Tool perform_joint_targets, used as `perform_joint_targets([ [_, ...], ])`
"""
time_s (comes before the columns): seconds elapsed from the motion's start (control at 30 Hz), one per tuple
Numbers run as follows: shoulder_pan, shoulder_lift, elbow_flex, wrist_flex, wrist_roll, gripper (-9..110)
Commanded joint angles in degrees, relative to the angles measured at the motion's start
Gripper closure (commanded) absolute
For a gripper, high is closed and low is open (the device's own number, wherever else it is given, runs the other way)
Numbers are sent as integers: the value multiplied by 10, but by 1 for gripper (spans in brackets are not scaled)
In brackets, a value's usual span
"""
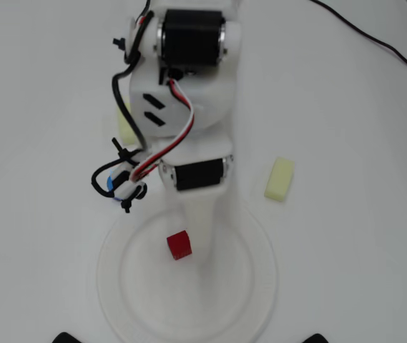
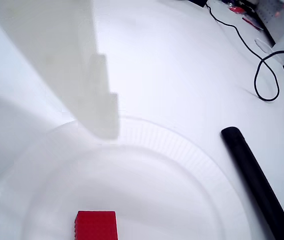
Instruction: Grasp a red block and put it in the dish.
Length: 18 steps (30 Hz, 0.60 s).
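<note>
The red block lies on the floor of the dish, a large round white plate with a ribbed rim, just up from its middle in the overhead view. It also shows at the bottom edge of the wrist view, resting flat on the dish. My gripper hangs over the dish, just right of the block. It is open and holds nothing. One white finger shows at the upper left of the wrist view, apart from the block.
A pale yellow oblong block lies right of the arm. Another is half hidden at the arm's left. A blue cylinder sits behind the arm's wires. A black cable runs at the top right. A black bar lies beside the dish.
</note>
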<state>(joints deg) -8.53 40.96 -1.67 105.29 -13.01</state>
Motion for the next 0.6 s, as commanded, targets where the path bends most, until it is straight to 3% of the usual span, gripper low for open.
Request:
perform_joint_targets([
  [0.0, -14, 139, 69, 57, 8, 73],
  [0.4, 10, 420, 495, 52, 57, 75],
  [0.57, 23, 561, 749, -37, 50, 76],
])
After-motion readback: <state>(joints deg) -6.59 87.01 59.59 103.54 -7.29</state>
